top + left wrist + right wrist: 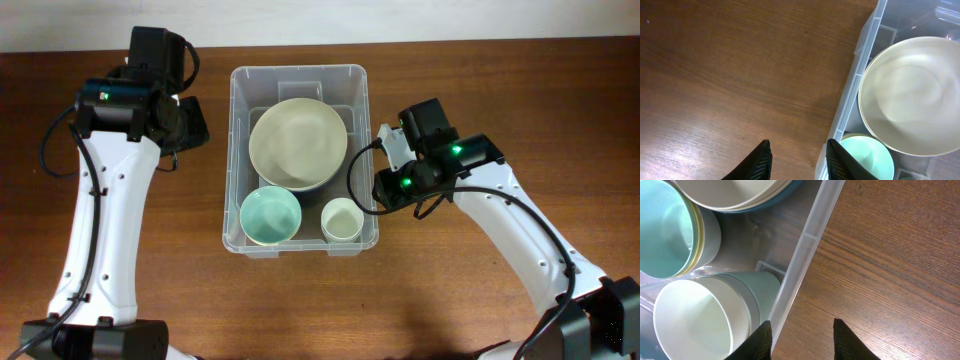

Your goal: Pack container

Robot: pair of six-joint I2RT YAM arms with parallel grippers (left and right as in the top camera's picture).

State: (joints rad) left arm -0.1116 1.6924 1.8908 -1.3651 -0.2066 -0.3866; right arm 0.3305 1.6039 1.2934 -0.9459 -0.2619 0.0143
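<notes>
The container [232, 160] is a clear plastic bin in the middle of the table. Inside it lie a large cream bowl [298, 143], a mint bowl [270, 215] and a small white cup [342, 219]. My left gripper [193, 122] hovers over the wood just outside the bin's left wall [860, 65]. It is open [799, 162], with only tabletop between its fingers. My right gripper [388, 142] hangs beside the right wall [805, 255], also open [802, 340] and empty. The cup [695, 317] and the mint bowl [662, 227] show over that wall.
Brown wooden table [500, 100] spreads on both sides of the bin. The two white arms reach in from the front corners. A pale wall strip [400, 15] runs along the table's far edge.
</notes>
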